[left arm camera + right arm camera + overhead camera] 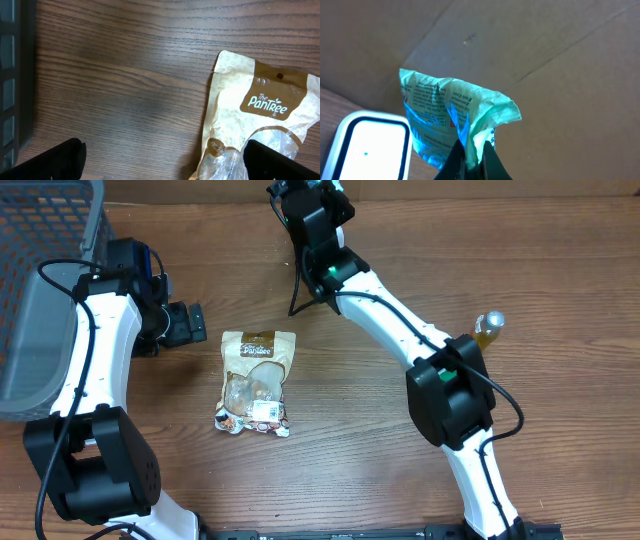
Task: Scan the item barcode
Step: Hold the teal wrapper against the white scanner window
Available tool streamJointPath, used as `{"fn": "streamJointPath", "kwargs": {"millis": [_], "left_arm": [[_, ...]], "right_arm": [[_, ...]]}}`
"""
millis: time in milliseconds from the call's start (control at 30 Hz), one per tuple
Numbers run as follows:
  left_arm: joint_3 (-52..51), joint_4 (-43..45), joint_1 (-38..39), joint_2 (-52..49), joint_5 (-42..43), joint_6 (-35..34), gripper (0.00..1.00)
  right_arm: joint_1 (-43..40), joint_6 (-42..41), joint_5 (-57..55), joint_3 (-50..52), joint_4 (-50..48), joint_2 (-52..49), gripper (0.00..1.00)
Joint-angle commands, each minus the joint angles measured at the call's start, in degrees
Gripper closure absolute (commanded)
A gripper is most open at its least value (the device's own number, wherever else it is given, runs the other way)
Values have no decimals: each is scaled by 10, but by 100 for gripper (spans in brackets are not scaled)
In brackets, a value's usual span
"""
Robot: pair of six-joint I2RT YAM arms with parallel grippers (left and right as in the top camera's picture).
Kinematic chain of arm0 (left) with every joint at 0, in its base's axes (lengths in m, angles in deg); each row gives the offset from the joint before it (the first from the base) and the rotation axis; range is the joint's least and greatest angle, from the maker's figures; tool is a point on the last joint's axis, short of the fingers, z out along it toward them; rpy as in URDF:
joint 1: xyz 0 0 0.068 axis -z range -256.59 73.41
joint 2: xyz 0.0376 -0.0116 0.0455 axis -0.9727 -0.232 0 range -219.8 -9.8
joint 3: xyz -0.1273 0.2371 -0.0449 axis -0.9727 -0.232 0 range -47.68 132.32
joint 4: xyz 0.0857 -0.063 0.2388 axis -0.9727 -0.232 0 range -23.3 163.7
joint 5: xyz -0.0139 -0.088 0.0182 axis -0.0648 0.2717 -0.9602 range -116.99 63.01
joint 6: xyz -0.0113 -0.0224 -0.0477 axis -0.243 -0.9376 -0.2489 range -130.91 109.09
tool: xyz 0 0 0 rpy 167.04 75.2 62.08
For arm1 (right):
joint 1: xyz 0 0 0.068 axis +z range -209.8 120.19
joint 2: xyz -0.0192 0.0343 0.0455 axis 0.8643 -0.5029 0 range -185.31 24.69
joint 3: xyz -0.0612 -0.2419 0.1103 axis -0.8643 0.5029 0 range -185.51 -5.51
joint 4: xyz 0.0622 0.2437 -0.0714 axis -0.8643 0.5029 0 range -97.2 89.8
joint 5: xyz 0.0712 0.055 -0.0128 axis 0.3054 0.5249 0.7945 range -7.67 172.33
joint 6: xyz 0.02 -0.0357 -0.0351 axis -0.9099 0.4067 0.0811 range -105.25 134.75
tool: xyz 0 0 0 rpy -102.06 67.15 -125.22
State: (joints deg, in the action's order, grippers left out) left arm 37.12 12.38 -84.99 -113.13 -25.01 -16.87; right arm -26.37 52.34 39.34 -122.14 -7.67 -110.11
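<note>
Item in hand: teal packet point(450, 110), crumpled film with small print facing the wrist camera; no barcode can be made out on the side shown.
Right gripper point(472, 152): jaws pinched tight on the packet's lower edge, so the packet stands up above the fingers.
Where it is: at the far edge of the table point(360, 430), up against the cardboard wall.
Key relation: white device point(370, 145), rounded with a pale window and probably the scanner, lies just beside the packet, low and to the left in the wrist view. Whether they touch, I cannot tell.
Packet axis: long side runs up and away from the fingers, leaning slightly left towards the device.
Next move, judged: small turn or shift to the left to put the coded face over the window.
Nearer arm: the right, plainly; the left is well apart from the device.
Right arm pose: stretched long and diagonal from the near-right base to far centre.
Left gripper point(195, 325): jaws spread wide, nothing held, low over the wood.
Second item: pouch point(257, 380) flat on the table, just right of the left gripper, long axis running near to far, header at the far end; likely next in line.
Left arm pose: folded, forearm pointing to the far side, left of the pouch.
</note>
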Motion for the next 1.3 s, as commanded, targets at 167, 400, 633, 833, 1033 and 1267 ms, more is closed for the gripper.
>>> {"fn": "streamJointPath", "kwargs": {"millis": [167,400,633,833,1033,1267], "left_arm": [[12,1,-2,-8,4,4,1],[12,1,-2,-8,4,4,0],[12,1,-2,-8,4,4,0],[12,1,-2,-8,4,4,0],[12,1,-2,-8,4,4,0],[12,1,-2,-8,4,4,0]], "right_arm": [[-13,80,-10,-7,-53,-37,96],[-14,156,-9,-7,-72,-75,96],[-11,178,0,-7,-61,-95,96],[-3,167,21,-7,-27,-96,96],[8,163,59,-7,18,-96,96],[10,135,66,-7,25,-95,96]]}}
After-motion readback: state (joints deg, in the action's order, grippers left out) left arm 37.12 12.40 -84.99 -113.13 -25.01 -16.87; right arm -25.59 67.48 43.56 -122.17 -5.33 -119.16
